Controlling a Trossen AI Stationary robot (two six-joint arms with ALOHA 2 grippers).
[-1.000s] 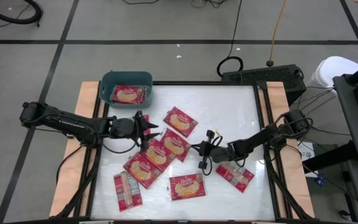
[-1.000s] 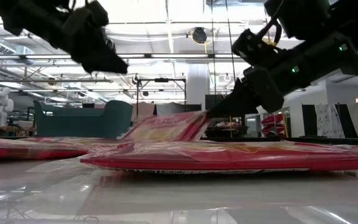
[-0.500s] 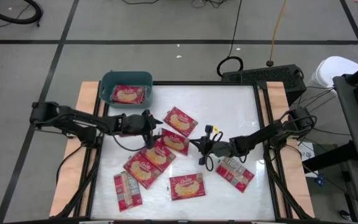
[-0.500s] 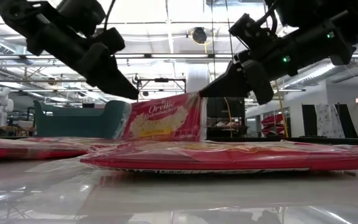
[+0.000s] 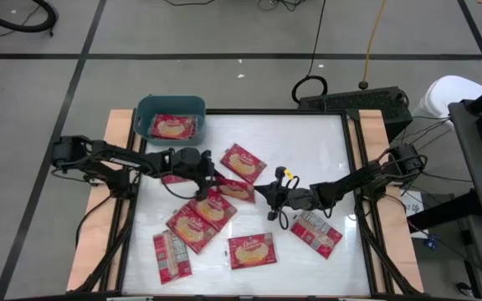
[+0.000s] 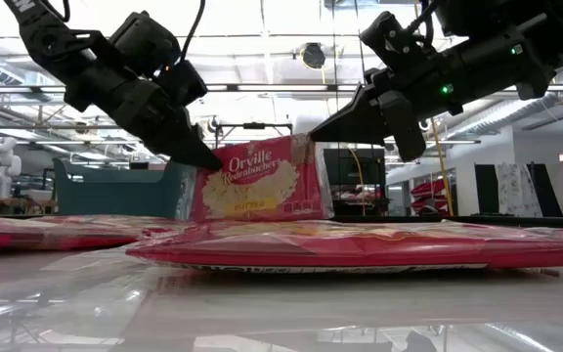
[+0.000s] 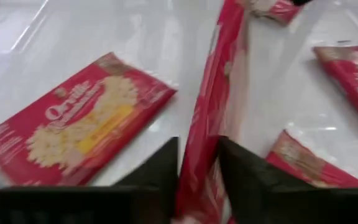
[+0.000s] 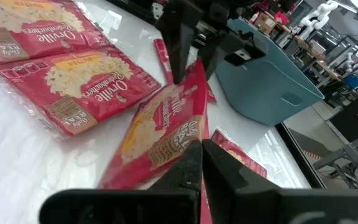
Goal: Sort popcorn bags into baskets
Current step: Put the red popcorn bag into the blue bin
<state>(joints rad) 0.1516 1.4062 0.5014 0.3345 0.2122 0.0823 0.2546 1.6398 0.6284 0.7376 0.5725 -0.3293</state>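
Low view: nearest the camera a flat popcorn packet (image 6: 360, 246) lies across the table (image 6: 262, 313), its long axis running side to side, seen edge-on so its print cannot be read. Behind it a raised popcorn bag (image 6: 259, 181) stands almost upright on its long edge, red face toward the camera with a yellow-cream popcorn picture and white "Orville" lettering. The left gripper (image 6: 206, 156) pinches one upper corner of that bag, its fingers (image 7: 160, 168) narrowed onto the thin edge; the right gripper (image 6: 313, 133) is clamped tight on the opposite upper corner. In the high view the held bag (image 5: 234, 189) sits mid-table between the two grippers (image 5: 212, 178) (image 5: 260, 191), partly covered by them, so its outline is hard to trace. Other red packets (image 5: 197, 219) lie flat around it at varied angles. Farthest back, the teal-blue basket (image 5: 171, 103) at the table's far left corner holds stacked packets, the top one face up.
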